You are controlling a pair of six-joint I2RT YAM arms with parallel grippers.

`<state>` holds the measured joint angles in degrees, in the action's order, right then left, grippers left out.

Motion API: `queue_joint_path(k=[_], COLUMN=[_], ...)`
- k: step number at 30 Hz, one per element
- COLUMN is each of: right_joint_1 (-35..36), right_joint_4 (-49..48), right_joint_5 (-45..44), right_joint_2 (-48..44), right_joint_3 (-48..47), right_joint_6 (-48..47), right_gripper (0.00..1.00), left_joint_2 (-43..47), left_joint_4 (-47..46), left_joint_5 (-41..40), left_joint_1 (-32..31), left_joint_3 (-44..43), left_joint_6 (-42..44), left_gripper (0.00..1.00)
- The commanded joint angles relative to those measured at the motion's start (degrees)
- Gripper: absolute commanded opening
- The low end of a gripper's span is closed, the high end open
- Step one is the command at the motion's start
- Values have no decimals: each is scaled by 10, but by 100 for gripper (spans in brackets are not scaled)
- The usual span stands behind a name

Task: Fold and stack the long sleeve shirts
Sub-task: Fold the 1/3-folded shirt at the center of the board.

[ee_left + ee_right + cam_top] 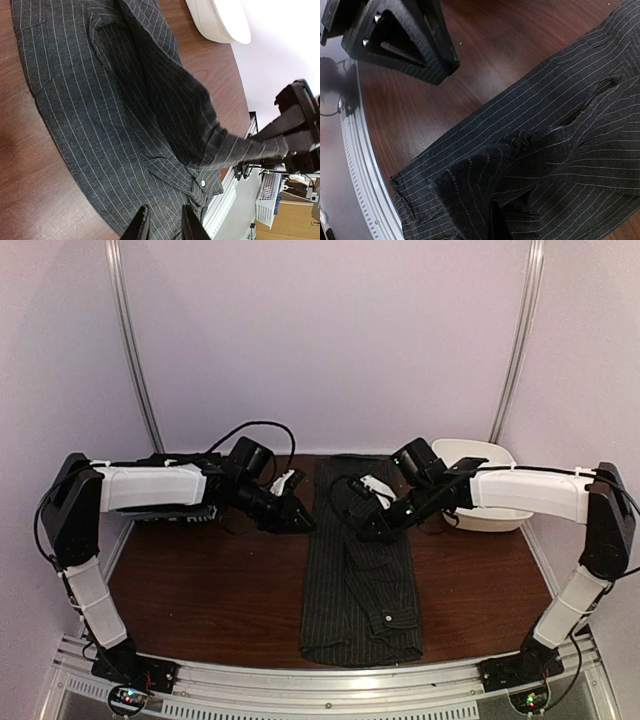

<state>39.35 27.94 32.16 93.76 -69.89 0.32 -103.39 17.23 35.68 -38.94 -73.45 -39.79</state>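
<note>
One long sleeve shirt [360, 590], charcoal with pale pinstripes, lies as a long strip down the middle of the table. My right gripper [366, 527] is over its upper half, shut on a raised fold of the cloth [470, 185]; only one fingertip shows in the right wrist view. In the left wrist view the lifted sleeve [200, 120] stretches to the right gripper [272, 150], and a cuff with a white button [202, 183] lies below it. My left gripper [296, 516] hovers at the shirt's left edge, open and empty [163, 216].
A white tub [478, 483] stands at the back right, also in the left wrist view [220, 22]. A dark flat thing [176, 512] lies partly hidden under my left arm. The metal rail [320, 690] runs along the near edge.
</note>
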Motion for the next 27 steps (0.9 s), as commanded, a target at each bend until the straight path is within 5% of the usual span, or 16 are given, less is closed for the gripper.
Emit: queue_joint_path(k=[1, 18, 27], right_joint_1=[35, 171, 183], right_joint_4=[38, 61, 24], right_joint_5=[-43, -53, -72], right_joint_2=[19, 100, 48], right_joint_3=[7, -28, -23], right_joint_6=[-3, 66, 116], right_gripper=[0, 5, 46], left_joint_2=[8, 32, 42], left_joint_4=[-20, -28, -49], left_joint_5=[-8, -14, 27], left_joint_1=[5, 17, 6], left_joint_3=[18, 72, 121], left_joint_6=[0, 9, 21], left_gripper=[23, 23, 32])
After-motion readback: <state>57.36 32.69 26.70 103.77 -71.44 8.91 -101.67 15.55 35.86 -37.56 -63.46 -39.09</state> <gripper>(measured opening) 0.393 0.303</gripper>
